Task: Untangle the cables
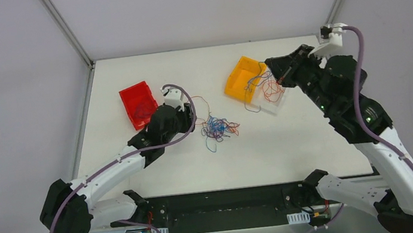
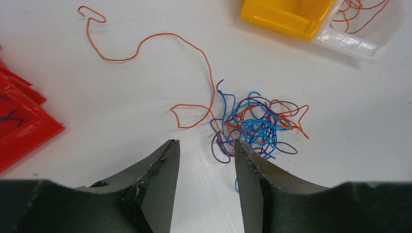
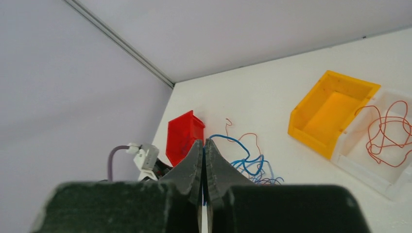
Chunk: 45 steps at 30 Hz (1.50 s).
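Observation:
The cables (image 1: 218,128) lie as a tangled bunch of blue, orange and dark purple wires mid-table; they also show in the left wrist view (image 2: 257,126). One long orange wire (image 2: 145,43) trails away from the bunch to the far left. My left gripper (image 1: 192,124) is open and empty just left of the bunch, low over the table (image 2: 206,145). My right gripper (image 1: 276,78) is raised by the yellow bin and is shut on a thin blue wire (image 3: 233,141) at its tips (image 3: 204,143). I cannot tell whether that wire still joins the bunch.
A red bin (image 1: 137,104) stands at the back left with a dark wire in it. A yellow bin (image 1: 242,78) and a clear tray (image 1: 273,92) holding loose orange wires (image 3: 386,133) stand at the back right. Grey walls close in the table.

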Tool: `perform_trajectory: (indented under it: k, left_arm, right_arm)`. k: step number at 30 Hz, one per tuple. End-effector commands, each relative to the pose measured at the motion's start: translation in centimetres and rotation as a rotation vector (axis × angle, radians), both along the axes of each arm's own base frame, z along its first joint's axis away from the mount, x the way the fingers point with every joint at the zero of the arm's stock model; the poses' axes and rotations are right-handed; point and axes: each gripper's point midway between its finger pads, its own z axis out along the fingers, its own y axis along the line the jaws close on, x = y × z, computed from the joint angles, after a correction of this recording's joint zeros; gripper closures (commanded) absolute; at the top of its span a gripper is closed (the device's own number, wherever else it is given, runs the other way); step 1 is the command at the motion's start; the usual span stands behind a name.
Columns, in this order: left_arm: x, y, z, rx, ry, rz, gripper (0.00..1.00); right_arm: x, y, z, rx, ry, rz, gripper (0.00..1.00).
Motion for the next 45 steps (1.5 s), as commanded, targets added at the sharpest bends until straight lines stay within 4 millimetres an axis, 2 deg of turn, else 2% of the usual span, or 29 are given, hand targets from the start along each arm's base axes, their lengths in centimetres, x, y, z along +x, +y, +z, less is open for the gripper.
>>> perform_trajectory:
  k: [1,7,15,23,28,35,45]
  left_arm:
    - [-0.8,3.1,-0.8,0.104,-0.002,0.071,0.52]
    - [-1.0,5.1,-0.3,0.109,-0.067,0.136,0.45]
    - [-1.7,5.9,-0.5,0.112,-0.148,0.106,0.40]
    - [-1.8,6.6,-0.3,0.085,-0.189,0.137,0.30]
    - [-1.6,6.1,-0.3,0.087,-0.189,0.122,0.17]
    - [-1.4,6.0,-0.4,0.089,-0.184,0.123,0.09]
    - [-1.7,6.1,-0.1,0.076,-0.196,0.116,0.09]
  right_arm:
    - [2.2,0.4,-0.3,-0.047,-0.019,-0.042,1.00]
    - [5.2,2.1,-1.2,-0.098,-0.002,-0.050,1.00]
    - [9.5,3.7,-2.0,-0.134,0.034,-0.063,1.00]
    - [13.3,3.7,-3.4,-0.132,0.074,-0.088,1.00]
    - [15.8,3.4,-4.8,-0.116,0.109,-0.100,1.00]
    - [19.0,3.7,-7.9,-0.138,0.177,-0.118,1.00]
    - [24.5,0.7,-14.7,-0.217,0.302,-0.232,1.00]
